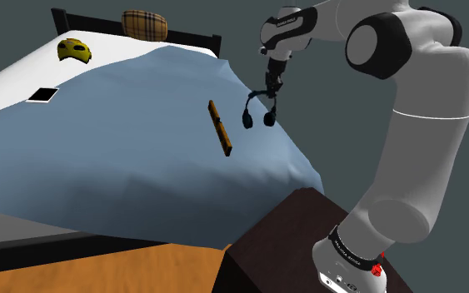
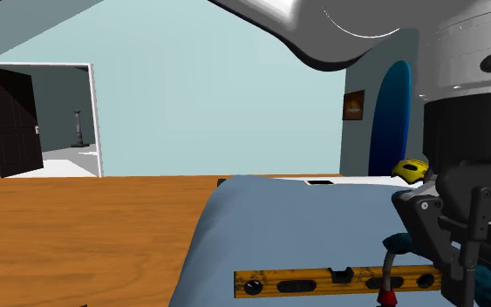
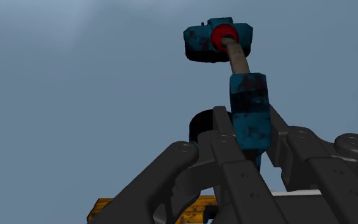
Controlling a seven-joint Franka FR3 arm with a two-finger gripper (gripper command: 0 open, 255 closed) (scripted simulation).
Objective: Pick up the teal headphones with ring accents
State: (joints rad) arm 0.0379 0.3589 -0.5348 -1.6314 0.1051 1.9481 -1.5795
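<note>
The black gripper (image 3: 247, 130) is closed on the teal headphones (image 3: 247, 92): its two fingers clasp the teal, scuffed-looking headband between them, and a thin brownish stem runs on from there to an ear cup (image 3: 219, 38) with a red ring at its centre. In the shoulder view the headphones (image 1: 268, 118) hang at about seven o'clock of the gripper (image 1: 272, 90), over the blue blanket (image 1: 141, 158) near the bed's edge; whether the cups touch the cloth cannot be told. They are likely light and fairly stiff along the band, with cups that may swing on their slim stems, so the thick middle of the band looks the soundest hold; a grip on a cup or stem would probably twist or slip. An orange spirit level (image 1: 220, 129) lies on the blanket just beside them at nine o'clock. Well beyond, towards ten o'clock, sit a small black-and-white flat thing (image 1: 42, 95), a yellow helmet (image 1: 74, 50) and a plaid pillow (image 1: 145, 23) against the headboard
</note>
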